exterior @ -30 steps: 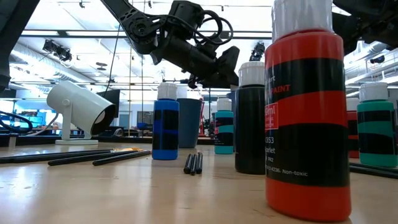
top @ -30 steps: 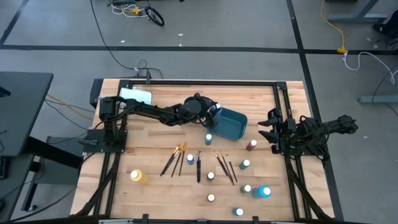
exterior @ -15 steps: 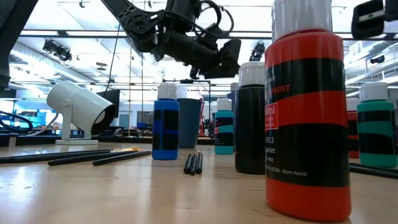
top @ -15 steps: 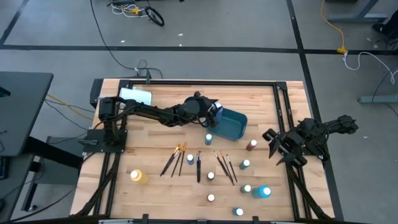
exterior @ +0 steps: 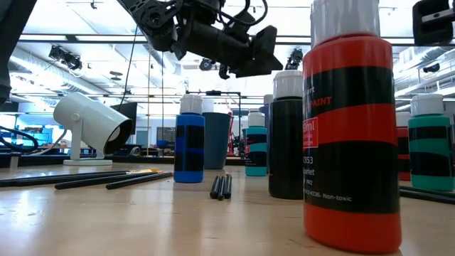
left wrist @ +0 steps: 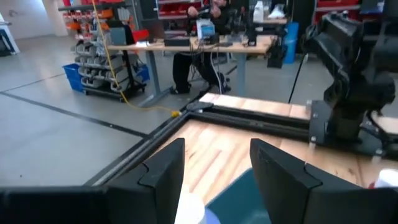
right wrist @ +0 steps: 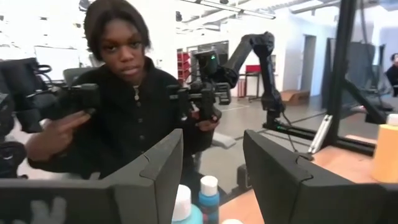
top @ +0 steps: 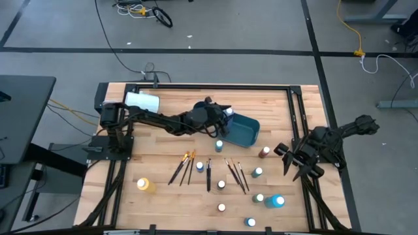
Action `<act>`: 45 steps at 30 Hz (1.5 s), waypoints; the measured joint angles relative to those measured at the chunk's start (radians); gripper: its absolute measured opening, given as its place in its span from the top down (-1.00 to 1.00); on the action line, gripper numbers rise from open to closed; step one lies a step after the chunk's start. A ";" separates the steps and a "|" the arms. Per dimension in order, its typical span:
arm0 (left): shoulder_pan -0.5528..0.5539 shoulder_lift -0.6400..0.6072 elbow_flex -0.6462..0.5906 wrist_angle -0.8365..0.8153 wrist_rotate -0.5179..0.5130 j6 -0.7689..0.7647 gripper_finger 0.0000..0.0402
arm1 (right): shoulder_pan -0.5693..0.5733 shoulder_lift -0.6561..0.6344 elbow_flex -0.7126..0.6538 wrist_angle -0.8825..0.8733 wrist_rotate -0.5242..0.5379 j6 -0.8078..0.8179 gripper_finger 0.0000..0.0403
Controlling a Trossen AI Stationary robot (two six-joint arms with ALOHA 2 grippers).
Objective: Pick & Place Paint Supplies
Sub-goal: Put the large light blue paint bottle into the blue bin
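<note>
Overhead, the open left gripper (top: 225, 116) hovers at the blue bin (top: 243, 130); right gripper (top: 289, 160) open too.

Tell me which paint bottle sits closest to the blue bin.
The teal bottle just in front of the blue bin, almost touching its near edge. The other bottles stand farther off; the brown one is next nearest.

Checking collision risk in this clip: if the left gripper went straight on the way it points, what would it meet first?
Probably nothing close: the open left gripper points nearly level and would pass above the teal bin and the white-capped bottle. Depth is unclear.
</note>
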 joint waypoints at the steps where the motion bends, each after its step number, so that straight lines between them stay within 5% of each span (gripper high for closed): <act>1: 0.000 -0.004 0.000 -0.006 -0.001 0.000 0.04 | 0.009 0.023 0.000 0.028 0.000 -0.003 0.14; 20: 0.000 -0.019 0.000 0.009 -0.001 -0.004 0.04 | 0.307 0.623 0.004 0.567 0.143 0.009 0.14; 25: 0.000 -0.019 0.000 0.021 -0.001 -0.014 0.04 | 0.355 0.789 0.071 0.573 0.228 -0.002 0.14; 30: 0.000 -0.019 0.000 0.054 -0.001 -0.021 0.04 | 0.376 0.939 0.134 0.570 0.167 -0.027 0.14; 45: 0.000 -0.019 0.000 0.068 0.082 -0.053 0.04 | 0.382 1.040 0.153 0.650 0.132 -0.109 0.14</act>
